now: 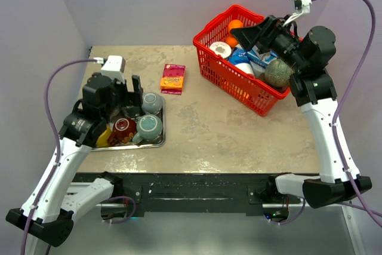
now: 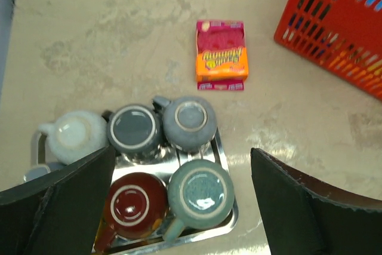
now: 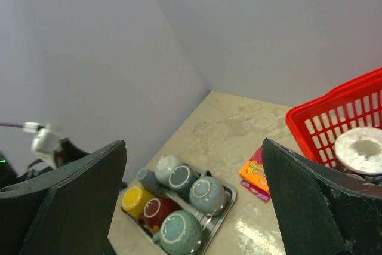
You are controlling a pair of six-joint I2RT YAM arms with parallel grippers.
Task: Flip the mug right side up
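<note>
Jaws spread wide, the left gripper (image 2: 182, 150) hovers over the back of the tray, behind an upturned teal mug (image 2: 200, 192), rigid, glazed, probably slick and breakable, best pinched across its sides.

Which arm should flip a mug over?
Left. The left gripper hangs open directly above the tray of upside-down mugs; the right gripper is far off by the basket.

We see a dark red mug (image 2: 132, 204) lower left, a teal mug (image 2: 200, 192), a yellow mug (image 3: 134, 199), a silver tray (image 2: 219, 150), a pink-and-orange packet (image 2: 221, 55), a red lattice basket (image 2: 334, 22), a mottled beige table (image 2: 107, 46).
</note>
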